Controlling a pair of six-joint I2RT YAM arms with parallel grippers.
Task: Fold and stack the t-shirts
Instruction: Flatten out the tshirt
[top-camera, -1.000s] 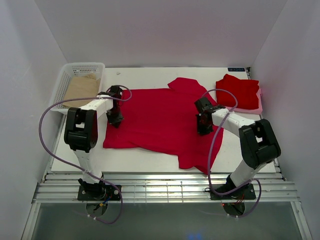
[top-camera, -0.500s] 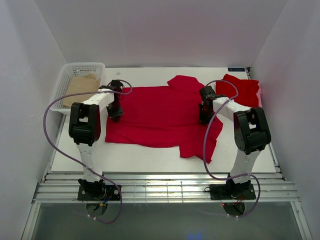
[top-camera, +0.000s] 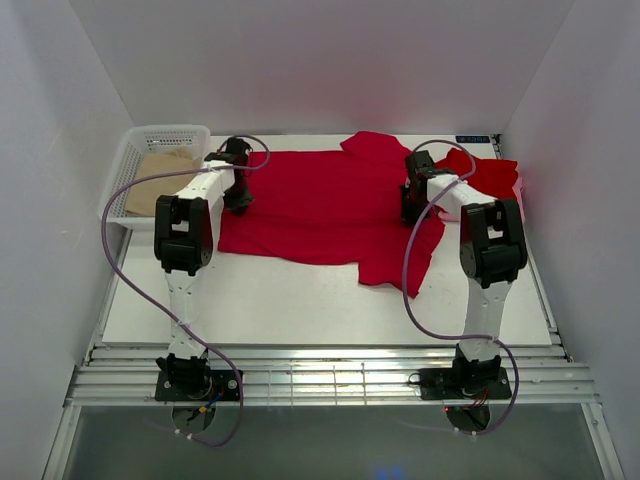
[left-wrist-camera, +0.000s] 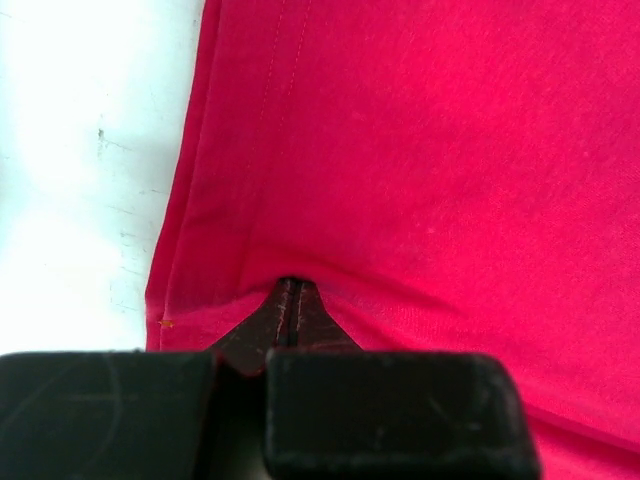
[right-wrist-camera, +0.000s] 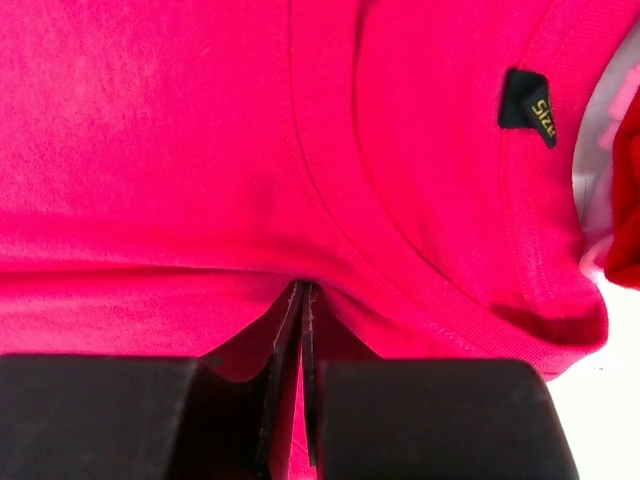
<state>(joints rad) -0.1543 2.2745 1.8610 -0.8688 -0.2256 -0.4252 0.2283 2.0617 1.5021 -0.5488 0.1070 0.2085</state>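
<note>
Two tools, one spread shirt (top-camera: 320, 205): where does each bite? — EDITOR

Left tool (left-wrist-camera: 288, 292) is pressed together on a pinch of cloth just inside the stitched hem; right tool (right-wrist-camera: 303, 292) is clamped on cloth just below the collar, near the neck label (right-wrist-camera: 527, 100). — PHOTOGRAPHER

How does the garment lie? — EDITOR

Long axis left to right across the far half of the desk (top-camera: 280, 300), hem toward the basket (top-camera: 150, 138), collar toward the folded shirt (top-camera: 490, 175) in the far right corner. One sleeve points at the back wall, the other toward the arms' bases. — PHOTOGRAPHER

Which arm is nearer which end? — EDITOR

Each has its own: left at the hem, right at the neck, the red body stretched between them. — PHOTOGRAPHER

Does the coming move turn on that? — EDITOR

Likely. With the garment strung crossways between two grips, a fold seems to need both tools travelling together; a lone pull would probably skew it. The folded shirt sits just beside the right tool, so the right arm looks better placed for the carry. — PHOTOGRAPHER
</note>
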